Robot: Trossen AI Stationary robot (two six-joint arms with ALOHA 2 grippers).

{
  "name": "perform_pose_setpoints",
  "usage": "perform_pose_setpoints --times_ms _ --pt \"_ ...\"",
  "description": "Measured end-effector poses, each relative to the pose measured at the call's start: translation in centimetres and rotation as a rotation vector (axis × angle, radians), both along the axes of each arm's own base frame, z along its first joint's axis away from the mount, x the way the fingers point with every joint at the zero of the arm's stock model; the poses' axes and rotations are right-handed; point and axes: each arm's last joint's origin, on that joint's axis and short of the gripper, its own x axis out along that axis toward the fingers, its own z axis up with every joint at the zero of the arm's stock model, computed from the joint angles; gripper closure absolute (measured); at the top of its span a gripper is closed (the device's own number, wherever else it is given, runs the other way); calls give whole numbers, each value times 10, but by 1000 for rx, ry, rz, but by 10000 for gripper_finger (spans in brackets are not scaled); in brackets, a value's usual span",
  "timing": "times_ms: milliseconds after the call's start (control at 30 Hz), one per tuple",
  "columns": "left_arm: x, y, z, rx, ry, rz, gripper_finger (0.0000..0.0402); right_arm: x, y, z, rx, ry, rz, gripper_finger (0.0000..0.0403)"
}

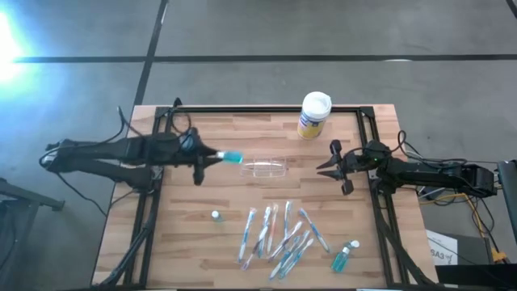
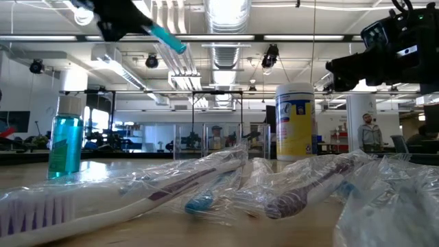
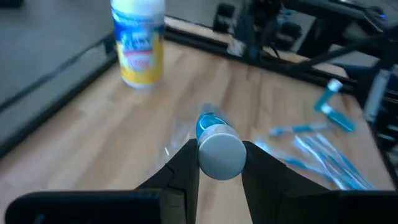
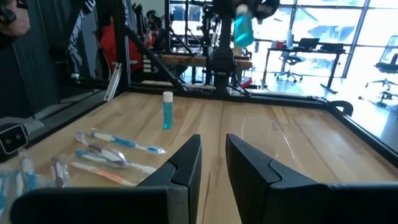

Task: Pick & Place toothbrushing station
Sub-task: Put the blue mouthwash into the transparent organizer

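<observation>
The left gripper has its two dark fingers pinched on a small teal bottle with a pale cap, held up in the air over the left part of the table, the bottle's teal end pointing toward the middle. Just beyond that end, down on the wood, stands the toothbrushing station, a clear plastic holder. Its long axis runs left to right across the table, more or less in line with the bottle. In the left wrist view it is only a faint glint on the boards, so I can't make out which end is the open mouth.

The right gripper hangs on the far side of the holder, fingers a little apart with nothing between them. It looks slightly farther from the holder than the left one. The left arm is nearer, but its grip is taken up. The free right arm faces the holder end-on, so gripping it across its width would probably not mean turning the wrist.
</observation>
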Motion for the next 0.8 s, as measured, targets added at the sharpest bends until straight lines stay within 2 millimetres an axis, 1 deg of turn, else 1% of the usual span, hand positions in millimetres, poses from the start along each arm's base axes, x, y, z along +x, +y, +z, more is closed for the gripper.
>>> perform_pose_setpoints --times_ms 67,167,267,367,567,667,800 --pt "13 5 16 40 38 8 307 0 0 0 -1 -4 0 335" --pt "37 13 34 101 136 -1 307 0 0 1 -10 -11 0 335" --pt "65 20 46 154 244 -27 307 0 0 1 -13 -12 0 335" --pt "95 24 51 199 369 -70 307 0 0 1 -18 -12 0 335" --pt "149 30 45 261 582 -159 307 0 0 1 -65 -22 -1 335" --pt "168 32 38 312 684 -228 307 0 0 1 -68 -22 -1 335" --pt "187 34 22 401 799 -345 307 0 0 1 -68 -22 -1 335"
